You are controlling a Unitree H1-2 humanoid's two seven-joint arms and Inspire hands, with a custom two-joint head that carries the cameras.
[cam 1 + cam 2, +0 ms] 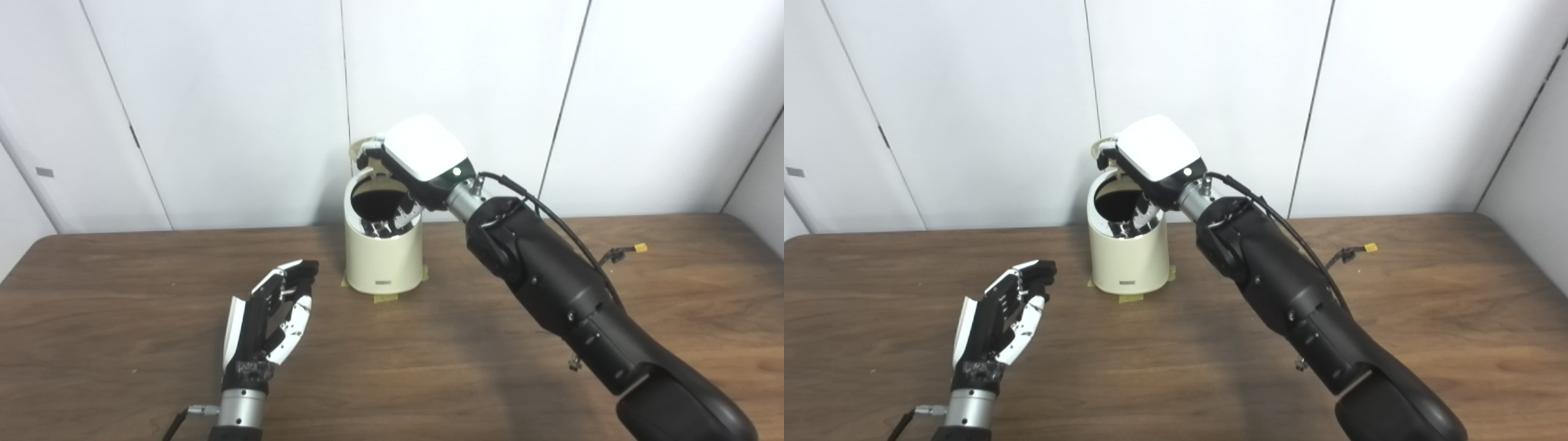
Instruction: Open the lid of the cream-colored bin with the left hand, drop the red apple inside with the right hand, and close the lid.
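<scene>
Up at 12 o'clock on the bench (551, 392) stands the cream-colored bin (384, 260), taped down at its base, its lid (362, 149) tipped up behind the dark mouth. Over that mouth hangs the right hand (422, 156), palm down, its fingers (392, 225) at the raised lid and only the thumb by the opening; whether they grip anything I cannot tell, since the hand's white back hides them. No red apple can be made out. At 7 o'clock, well apart from the bin, the left hand (272, 312) hovers empty, fingers loosely curled and apart.
</scene>
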